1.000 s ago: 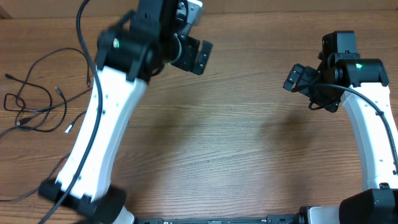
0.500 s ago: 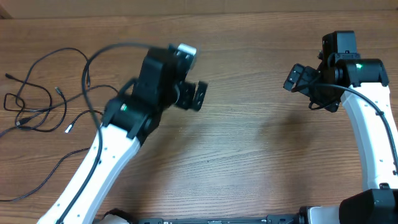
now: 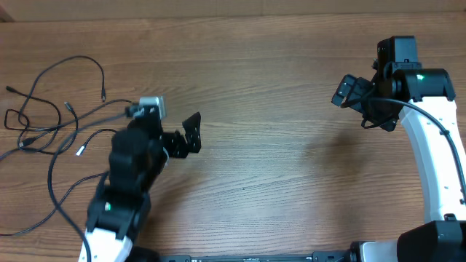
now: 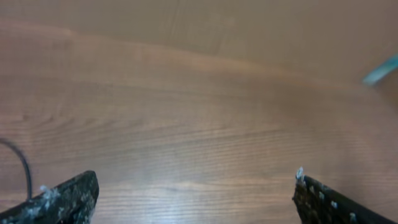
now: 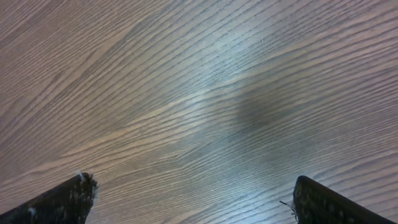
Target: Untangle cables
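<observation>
The cables (image 3: pixel 38 125) lie in a loose tangle of thin black cords at the table's left side. One cord has a silver-white tip (image 3: pixel 80 151). Other cord ends reach the far left (image 3: pixel 10 89) and the back (image 3: pixel 103 94). My left gripper (image 3: pixel 188 135) is open and empty, right of the tangle and apart from it. In the left wrist view its fingers (image 4: pixel 196 199) frame bare wood, with a thin black cord (image 4: pixel 23 169) at the left edge. My right gripper (image 3: pixel 349 92) is open and empty at the far right, over bare wood in the right wrist view (image 5: pixel 196 199).
The wooden table (image 3: pixel 277 167) ends at a back edge (image 3: pixel 291 13) at the top of the overhead view. The left arm's thicker black wire (image 3: pixel 52 178) loops beside the tangle. Both arm bases stand at the front edge.
My left arm has swung back from the far middle of the table toward the front left, and its gripper is now nearer the cables. The right arm has not moved.
</observation>
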